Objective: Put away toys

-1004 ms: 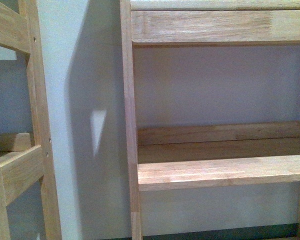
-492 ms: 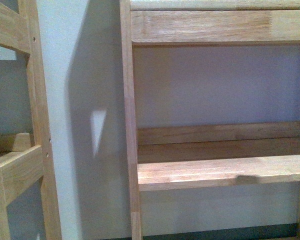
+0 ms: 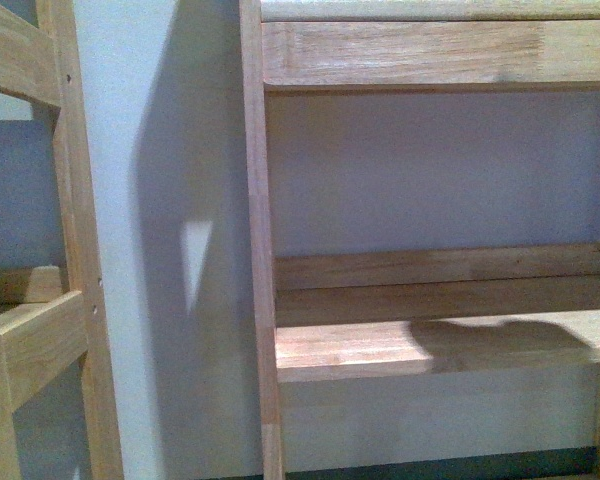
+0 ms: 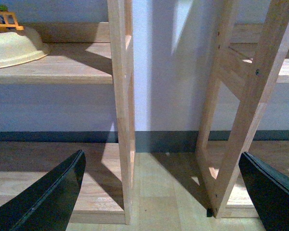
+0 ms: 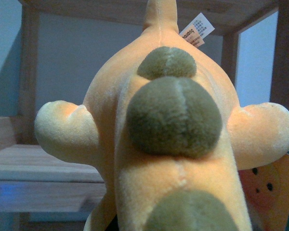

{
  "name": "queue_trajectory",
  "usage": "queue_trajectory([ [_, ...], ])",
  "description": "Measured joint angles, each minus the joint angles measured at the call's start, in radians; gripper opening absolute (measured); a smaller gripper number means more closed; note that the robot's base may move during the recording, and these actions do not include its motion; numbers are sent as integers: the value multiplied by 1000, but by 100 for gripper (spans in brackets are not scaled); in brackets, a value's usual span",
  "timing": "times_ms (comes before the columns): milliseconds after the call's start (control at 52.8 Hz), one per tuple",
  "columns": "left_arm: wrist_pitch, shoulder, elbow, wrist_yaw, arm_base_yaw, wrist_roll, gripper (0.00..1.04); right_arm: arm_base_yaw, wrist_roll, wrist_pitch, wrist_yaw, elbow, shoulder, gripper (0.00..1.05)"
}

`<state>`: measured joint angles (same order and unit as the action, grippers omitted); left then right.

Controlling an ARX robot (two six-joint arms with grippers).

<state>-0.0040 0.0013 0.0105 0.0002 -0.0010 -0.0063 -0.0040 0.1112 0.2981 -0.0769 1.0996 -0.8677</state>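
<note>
- Right wrist view: the plush point(image 5: 171, 139) fills the frame close to the camera. It appears carried by the right tool, which is hidden behind it, so its grip cannot be told.
- Beyond the plush, a wooden shelf point(image 5: 33, 168) stands against a pale wall.
- Left wrist view: the left tool point(image 4: 159, 192) hangs wide open and empty above the floor, between two shelf uprights point(image 4: 121, 110).
- Front view: neither arm shows; a shadow lies across the shelf board point(image 3: 380, 345).
- Risk: a bulky plush could snag an upright or slide off the board edge if released short.
</note>
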Motion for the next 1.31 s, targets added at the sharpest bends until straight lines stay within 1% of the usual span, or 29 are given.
queue_trajectory([
  [170, 0, 0, 0, 0, 0, 0, 98, 12, -57, 13, 39, 134, -161, 7],
  [265, 0, 0, 0, 0, 0, 0, 98, 44, -72, 4, 49, 250, -268, 7],
  [360, 0, 0, 0, 0, 0, 0, 98, 57, -90, -30, 68, 372, -360, 7],
  [720, 0, 0, 0, 0, 0, 0, 98, 34, -198, -150, 79, 766, -659, 7],
  [852, 0, 0, 0, 0, 0, 0, 98, 28, -277, -204, 83, 904, -771, 7],
  [1042, 0, 0, 0, 0, 0, 0, 98, 34, -442, -332, 97, 1192, -988, 7],
  [1193, 0, 0, 0, 0, 0, 0, 98, 75, -531, -449, 100, 1439, -1162, 7],
  [1307, 0, 0, 0, 0, 0, 0, 98, 117, -576, -474, 111, 1523, -1237, 7],
])
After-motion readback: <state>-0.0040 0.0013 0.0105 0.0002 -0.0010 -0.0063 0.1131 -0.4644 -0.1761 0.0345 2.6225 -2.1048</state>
